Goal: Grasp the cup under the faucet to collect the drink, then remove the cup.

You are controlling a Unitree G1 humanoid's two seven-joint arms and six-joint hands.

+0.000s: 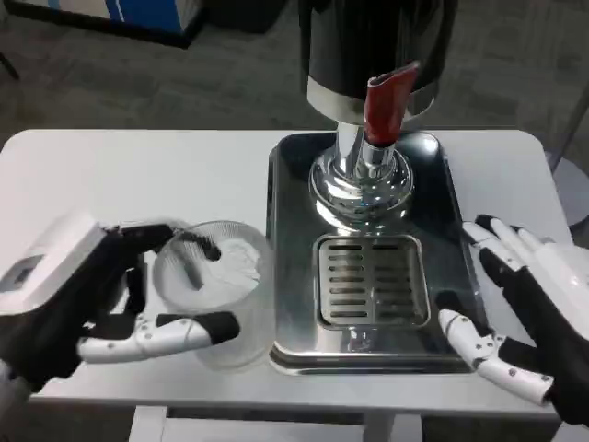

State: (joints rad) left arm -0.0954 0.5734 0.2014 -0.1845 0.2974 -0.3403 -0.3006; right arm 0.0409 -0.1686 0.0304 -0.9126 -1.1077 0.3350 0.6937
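A clear plastic cup (pixel 221 290) is held above the white table just left of the steel tray (pixel 290 198). My left hand (pixel 87 304) grips it, fingers wrapped around its near and far sides. The dispenser's red faucet lever (pixel 385 106) hangs over the tray's chrome base (pixel 361 182), and the slotted drip grate (pixel 372 281) lies in front of it. My right hand (pixel 529 313) hovers at the tray's right edge with its fingers apart and nothing in it.
The black and silver dispenser body (pixel 368 46) rises behind the tray. The white table (pixel 138 180) stretches to the left, with its front edge close to both hands. Grey carpet lies beyond.
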